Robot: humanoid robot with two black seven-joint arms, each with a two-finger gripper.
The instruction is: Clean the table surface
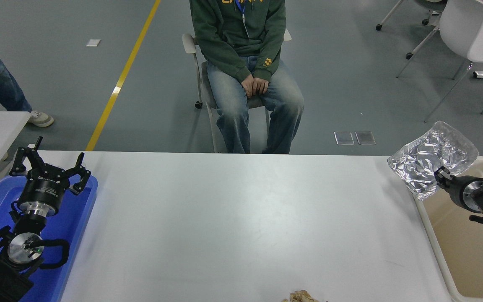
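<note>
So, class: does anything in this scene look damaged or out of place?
Yes. The foil-like plastic bag held by the right gripper is crumpled and tilted at the bin edge. A crumpled brown scrap lies at the table surface near edge.
</note>
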